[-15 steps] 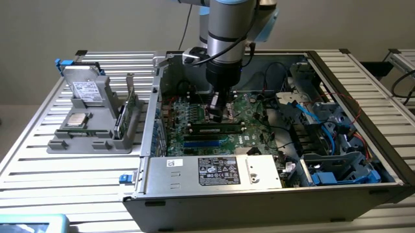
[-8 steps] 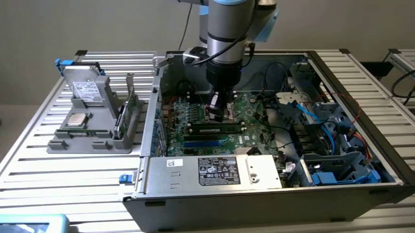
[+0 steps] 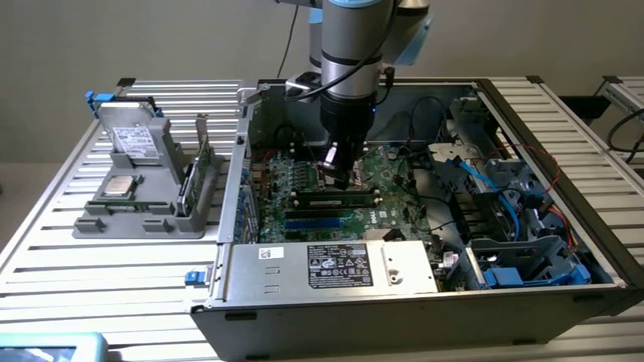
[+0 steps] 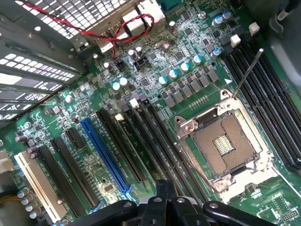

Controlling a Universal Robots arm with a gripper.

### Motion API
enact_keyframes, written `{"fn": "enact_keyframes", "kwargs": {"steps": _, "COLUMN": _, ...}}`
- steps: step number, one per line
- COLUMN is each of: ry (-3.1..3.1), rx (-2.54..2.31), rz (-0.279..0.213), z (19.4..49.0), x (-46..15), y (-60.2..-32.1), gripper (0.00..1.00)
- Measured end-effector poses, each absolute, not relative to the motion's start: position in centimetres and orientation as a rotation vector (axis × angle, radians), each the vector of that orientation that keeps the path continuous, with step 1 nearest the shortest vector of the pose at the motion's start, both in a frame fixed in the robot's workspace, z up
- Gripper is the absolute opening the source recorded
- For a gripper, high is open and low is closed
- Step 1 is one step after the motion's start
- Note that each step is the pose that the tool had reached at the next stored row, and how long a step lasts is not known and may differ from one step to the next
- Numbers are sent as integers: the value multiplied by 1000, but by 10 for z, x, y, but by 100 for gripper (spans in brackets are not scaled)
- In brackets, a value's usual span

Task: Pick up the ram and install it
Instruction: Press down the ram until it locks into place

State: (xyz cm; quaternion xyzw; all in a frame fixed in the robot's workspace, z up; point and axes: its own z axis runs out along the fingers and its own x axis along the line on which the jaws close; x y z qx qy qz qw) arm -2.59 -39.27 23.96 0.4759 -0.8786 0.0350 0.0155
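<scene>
Slatted metal surface [image 3: 60, 249] carries an open computer case [image 3: 302, 302] and, to the exterior view's left, a grey parts holder [image 3: 141, 215]. Arm [image 3: 352, 53] reaches down into the case over the green motherboard [image 3: 393, 170].

The ram [image 3: 337, 200] lies in the row of memory slots, long axis running across the exterior view from left to right, flat-on to the camera. It looks seated, or nearly so, in a slot. I can't confirm the end clips are latched.

Pincer [image 3: 337, 175] hangs directly over the ram's middle, tip just above its top edge. Contact or a small gap: can't tell. The pincer is shut, and nothing is held.

The wrist view looks along the slots, with the open processor socket [image 4: 225, 146] beside them. Thin green boards [image 3: 205, 170] stand on edge in the holder. What they are is hard to make out.
</scene>
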Motion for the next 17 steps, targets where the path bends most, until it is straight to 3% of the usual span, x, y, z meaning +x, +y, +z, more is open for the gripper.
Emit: {"fn": "enact_keyframes", "kwargs": {"steps": 17, "ry": -2859, "rx": 1254, "rz": 148, "z": 240, "x": -26, "y": -393, "gripper": 11}}
